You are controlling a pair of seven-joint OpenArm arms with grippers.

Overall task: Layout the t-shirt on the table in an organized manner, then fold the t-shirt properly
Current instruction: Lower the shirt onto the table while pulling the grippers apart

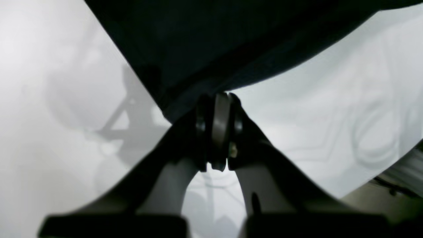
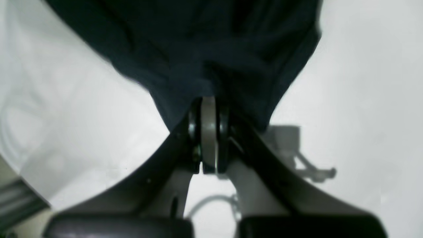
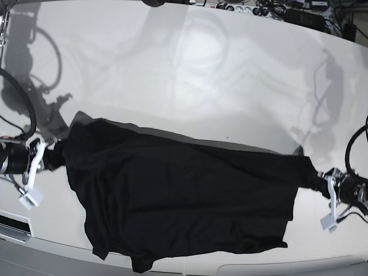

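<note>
The black t-shirt (image 3: 178,201) is stretched across the near part of the white table (image 3: 190,75), held taut between my two grippers, its lower part draping toward the front edge. My left gripper (image 3: 319,178) is shut on one end of the shirt at the right of the base view; in the left wrist view its jaws (image 1: 218,99) are closed on the dark fabric (image 1: 205,43). My right gripper (image 3: 59,154) is shut on the other end at the left; in the right wrist view the jaws (image 2: 208,100) pinch bunched fabric (image 2: 198,49).
Cables and a power strip (image 3: 253,8) lie along the table's far edge. The table's front edge (image 3: 241,269) runs just below the shirt's hanging hem. Arm shadows fall on the white top at both sides.
</note>
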